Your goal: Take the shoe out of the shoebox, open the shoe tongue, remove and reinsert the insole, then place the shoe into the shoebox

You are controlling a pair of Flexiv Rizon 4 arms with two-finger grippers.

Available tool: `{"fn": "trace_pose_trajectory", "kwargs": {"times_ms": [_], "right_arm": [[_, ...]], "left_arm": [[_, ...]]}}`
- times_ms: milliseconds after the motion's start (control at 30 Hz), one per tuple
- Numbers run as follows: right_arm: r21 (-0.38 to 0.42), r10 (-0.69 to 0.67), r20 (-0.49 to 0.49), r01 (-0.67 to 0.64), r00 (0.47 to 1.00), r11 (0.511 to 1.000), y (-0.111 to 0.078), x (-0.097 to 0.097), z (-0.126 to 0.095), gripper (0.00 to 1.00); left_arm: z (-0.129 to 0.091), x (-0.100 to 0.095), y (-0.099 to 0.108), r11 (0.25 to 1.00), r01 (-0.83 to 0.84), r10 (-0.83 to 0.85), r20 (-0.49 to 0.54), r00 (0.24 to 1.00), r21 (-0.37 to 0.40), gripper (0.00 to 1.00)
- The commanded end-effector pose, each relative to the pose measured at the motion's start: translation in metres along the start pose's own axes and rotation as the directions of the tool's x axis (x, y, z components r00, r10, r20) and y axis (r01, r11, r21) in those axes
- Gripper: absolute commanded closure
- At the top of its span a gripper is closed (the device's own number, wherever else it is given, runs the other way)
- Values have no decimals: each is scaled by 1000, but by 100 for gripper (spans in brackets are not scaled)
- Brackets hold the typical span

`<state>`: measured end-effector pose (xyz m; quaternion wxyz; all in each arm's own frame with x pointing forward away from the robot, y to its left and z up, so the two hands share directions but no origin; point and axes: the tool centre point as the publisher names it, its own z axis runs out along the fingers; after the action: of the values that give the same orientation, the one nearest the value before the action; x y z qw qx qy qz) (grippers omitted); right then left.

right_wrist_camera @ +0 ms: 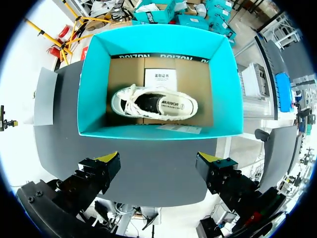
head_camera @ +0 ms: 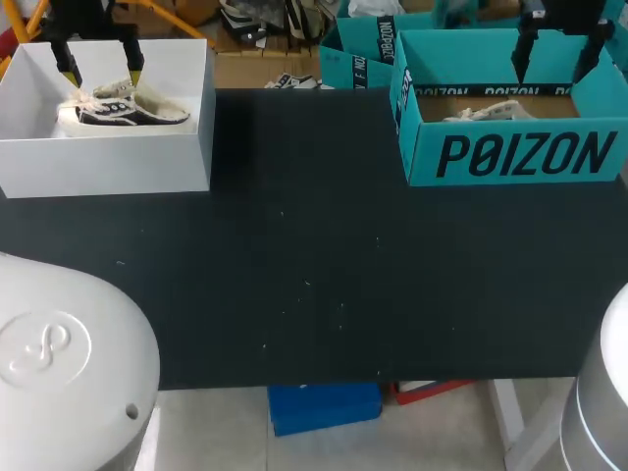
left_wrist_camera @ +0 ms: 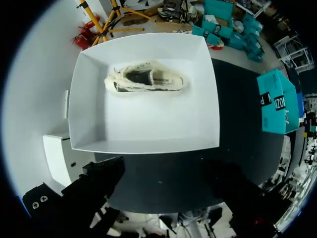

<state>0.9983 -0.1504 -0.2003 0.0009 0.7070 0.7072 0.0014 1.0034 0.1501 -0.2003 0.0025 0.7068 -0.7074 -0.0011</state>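
White shoebox (head_camera: 108,167): shoe (head_camera: 123,110) long axis left-right, toe away from teal box (head_camera: 510,157).

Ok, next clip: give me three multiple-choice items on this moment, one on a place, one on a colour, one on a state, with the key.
1. Where is the shoe below the left gripper?
A. inside the white box
B. held in the air
C. inside the teal box

2. What colour is the box ahead of the right gripper?
A. white
B. teal
C. red

3. How do the right gripper's fingers stand?
A. shut on a shoe
B. shut on a box wall
C. open, holding nothing

Key:
1 A: the shoe lies on the floor of the white box, on its sole, and the left gripper touches nothing.
2 B: the teal box, holding a second shoe, fills the right wrist view.
3 C: both yellow tips stand wide apart, short of the box, with nothing between them.
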Motion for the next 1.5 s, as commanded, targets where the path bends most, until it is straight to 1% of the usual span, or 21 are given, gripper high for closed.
{"fn": "trace_pose_trajectory", "kwargs": {"times_ms": [33, 100, 200, 267, 367, 433, 500, 567, 767, 833, 900, 967, 1000, 1467, 1500], "right_arm": [[0, 0, 0, 0, 1000, 1000, 0, 0, 0, 0], [0, 0, 0, 0, 1000, 1000, 0, 0, 0, 0], [0, 0, 0, 0, 1000, 1000, 0, 0, 0, 0], [0, 0, 0, 0, 1000, 1000, 0, 0, 0, 0], [0, 0, 0, 0, 1000, 1000, 0, 0, 0, 0], [0, 0, 0, 0, 1000, 1000, 0, 0, 0, 0], [0, 0, 0, 0, 1000, 1000, 0, 0, 0, 0], [0, 0, 0, 0, 1000, 1000, 0, 0, 0, 0], [0, 0, 0, 0, 1000, 1000, 0, 0, 0, 0], [0, 0, 0, 0, 1000, 1000, 0, 0, 0, 0], [0, 0, 0, 0, 1000, 1000, 0, 0, 0, 0], [0, 0, 0, 0, 1000, 1000, 0, 0, 0, 0], [0, 0, 0, 0, 1000, 1000, 0, 0, 0, 0], [0, 0, 0, 0, 1000, 1000, 0, 0, 0, 0], [0, 0, 0, 0, 1000, 1000, 0, 0, 0, 0]], "left_arm": [[-1, 2, -1, 999, -47, 48, -13, 999, 12, 0], [-8, 5, -2, 983, -175, 176, -32, 984, 49, 0], [-14, 6, -6, 955, -290, 294, -62, 954, 62, 0], [-15, 6, -8, 933, -352, 356, -55, 933, 79, 0], [-18, 7, -8, 906, -416, 422, -91, 902, 79, 0], [-18, 8, -9, 882, -462, 470, -83, 879, 96, 0], [-21, 8, -7, 863, -496, 504, -96, 858, 100, 0], [-20, 7, -4, 832, -545, 554, -82, 829, 106, 0], [-22, 2, 4, 683, -716, 726, -29, 687, 146, 0], [-23, 0, 6, 623, -763, 777, -20, 630, 169, 0], [-24, -3, 8, 539, -818, 833, 13, 552, 201, 0], [-24, -6, 12, 464, -860, 875, 41, 482, 214, 0], [-24, -7, 12, 445, -870, 885, 47, 464, 214, 0], [-24, -7, 12, 445, -870, 885, 47, 464, 214, 0], [-24, -7, 14, 405, -890, 901, 76, 428, 210, 0]]}}
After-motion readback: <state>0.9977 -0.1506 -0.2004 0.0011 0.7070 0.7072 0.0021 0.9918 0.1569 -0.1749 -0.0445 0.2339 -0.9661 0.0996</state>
